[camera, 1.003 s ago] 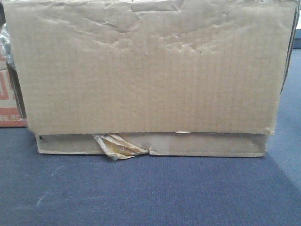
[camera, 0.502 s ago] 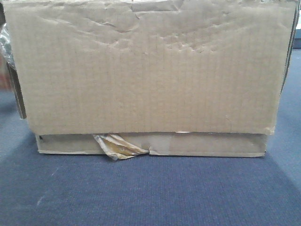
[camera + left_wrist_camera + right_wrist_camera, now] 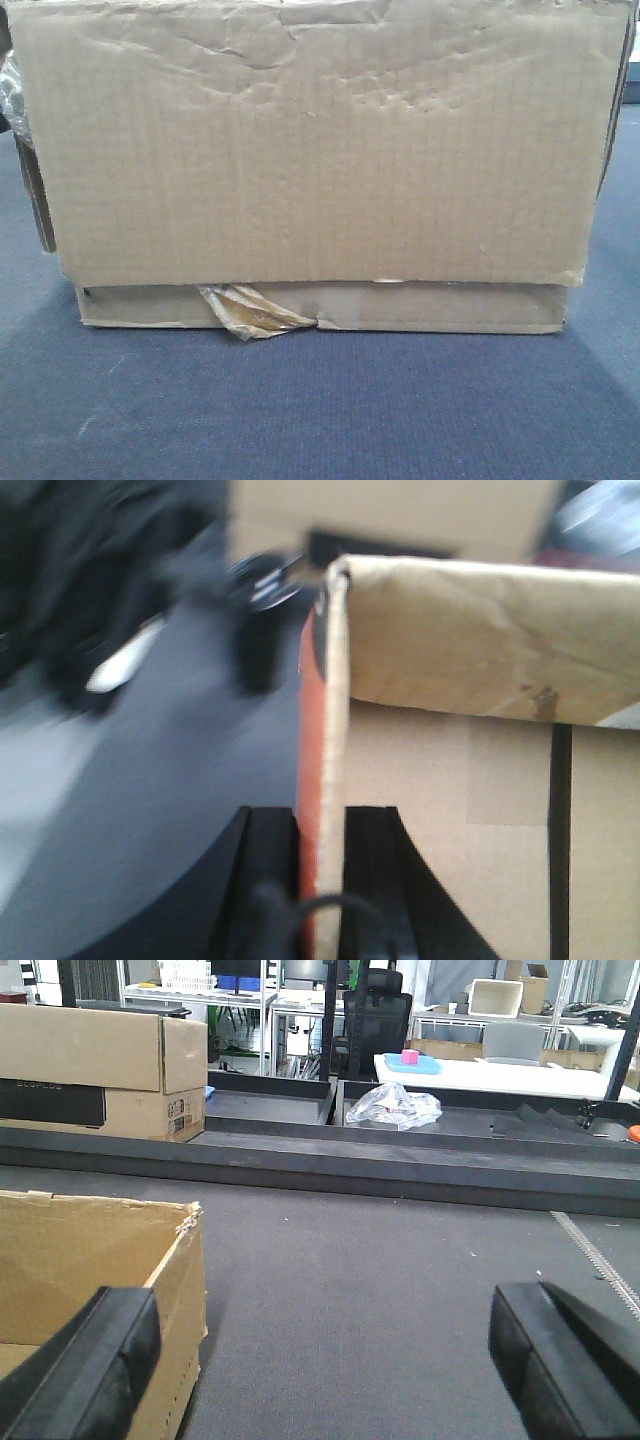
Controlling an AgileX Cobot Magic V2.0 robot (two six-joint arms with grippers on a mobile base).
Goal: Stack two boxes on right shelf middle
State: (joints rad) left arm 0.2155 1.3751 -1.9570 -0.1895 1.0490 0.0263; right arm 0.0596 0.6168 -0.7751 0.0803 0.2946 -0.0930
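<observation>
tall box (image 3: pixel 320 150): you've got it sitting on the flat box (image 3: pixel 440 308); front face creased, overhangs it on both sides
flat box: lies on the blue-grey surface (image 3: pixel 320 420), torn yellowish tape (image 3: pixel 255 312) hanging at its front edge
left tool (image 3: pixel 322 890): clamped on a box wall (image 3: pixel 333 730), one finger each side; view blurred, can't tell you which box
right tool (image 3: pixel 320 1350): fingers wide apart, nothing between them; open box (image 3: pixel 90 1250) right by one finger

Front view close, low, wrist views each show a box (image 3: pixel 320 150)
</observation>
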